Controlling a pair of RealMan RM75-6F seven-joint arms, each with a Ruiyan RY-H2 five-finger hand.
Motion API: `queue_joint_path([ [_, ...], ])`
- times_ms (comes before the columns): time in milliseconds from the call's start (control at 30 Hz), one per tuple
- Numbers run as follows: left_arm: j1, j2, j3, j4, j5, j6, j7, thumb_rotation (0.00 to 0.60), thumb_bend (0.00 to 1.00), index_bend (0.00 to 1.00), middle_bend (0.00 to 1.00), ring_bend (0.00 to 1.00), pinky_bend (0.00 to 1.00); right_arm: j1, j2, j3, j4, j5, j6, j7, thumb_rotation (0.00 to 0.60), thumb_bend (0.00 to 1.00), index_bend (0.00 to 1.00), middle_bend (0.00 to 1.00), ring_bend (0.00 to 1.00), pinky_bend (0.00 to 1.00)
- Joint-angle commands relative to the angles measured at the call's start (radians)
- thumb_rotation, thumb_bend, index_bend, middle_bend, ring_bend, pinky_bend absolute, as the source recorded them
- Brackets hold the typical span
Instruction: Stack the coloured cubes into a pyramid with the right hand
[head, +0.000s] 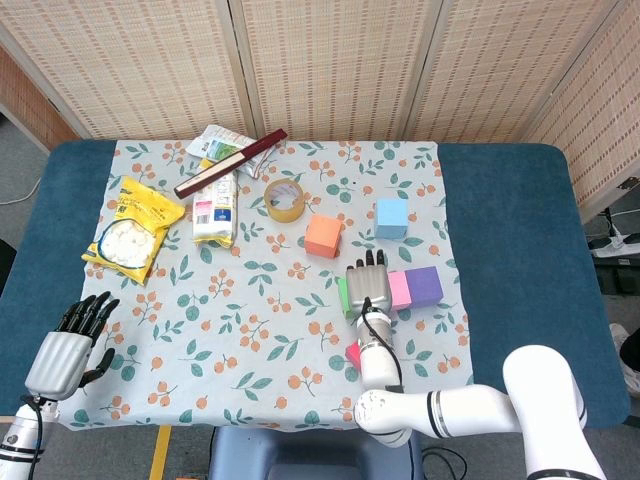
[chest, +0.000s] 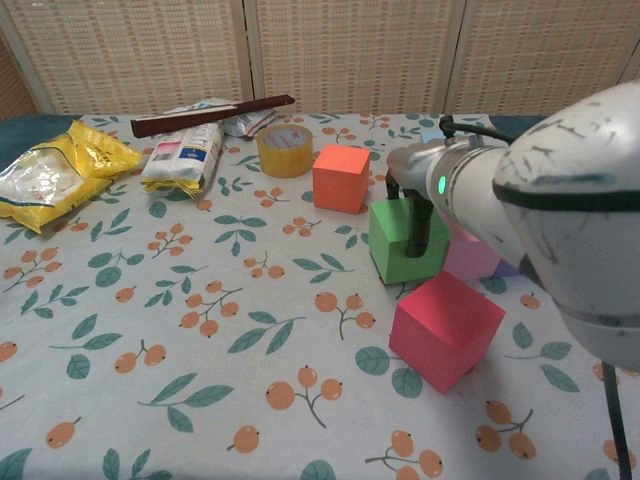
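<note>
Now right hand (head: 367, 286) grips green cube (chest: 405, 240), fingers over its top and front face. Cube sits right of surface centre, just beside pink cube (head: 398, 290), which touches purple cube (head: 423, 286) further right. Base row runs left to right, so green likely slides right. Red cube (chest: 445, 328) near, toward front edge. Orange cube (head: 323, 236) and blue cube (head: 391, 217) behind, free room around. Left hand (head: 68, 350) released, at front left corner.
</note>
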Motion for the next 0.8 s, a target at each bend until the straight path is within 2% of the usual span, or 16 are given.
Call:
queue_joint_path([
  [33,0.0,0.001,0.0,0.0,-0.001,-0.001,-0.002,0.6,0.44,0.0,0.0,0.0,0.14,-0.004,0.003,0.004,-0.005,-0.006,-0.001,0.008,0.6,0.19,0.86,0.19,0.0,0.05],
  [367,0.0,0.001,0.003,-0.001,0.005,0.002,-0.001,0.6,0.44,0.0,0.0,0.0,0.14,-0.017,0.015,-0.001,-0.02,-0.011,0.001,0.011,0.6,0.19,0.83,0.19,0.0,0.05],
  [533,0.002,0.002,0.003,-0.002,0.006,0.006,0.001,0.6,0.44,0.0,0.0,0.0,0.14,-0.023,0.011,-0.007,-0.01,-0.011,-0.008,0.015,0.6,0.19,0.74,0.19,0.0,0.05],
  [600,0.002,0.002,0.003,-0.002,0.006,0.005,0.0,0.6,0.44,0.0,0.0,0.0,0.14,-0.025,0.012,-0.005,-0.01,-0.006,-0.011,0.014,0.6,0.19,0.67,0.18,0.0,0.05],
  [733,0.0,0.0,0.003,0.001,0.005,0.002,0.0,0.6,0.44,0.0,0.0,0.0,0.14,-0.026,0.017,0.002,-0.016,0.016,-0.012,0.003,0.6,0.19,0.43,0.11,0.0,0.05],
  [800,0.0,0.0,0.003,0.001,0.006,0.002,0.0,0.6,0.44,0.0,0.0,0.0,0.14,-0.027,0.02,0.004,-0.018,0.026,-0.014,-0.002,0.6,0.19,0.36,0.08,0.0,0.05],
])
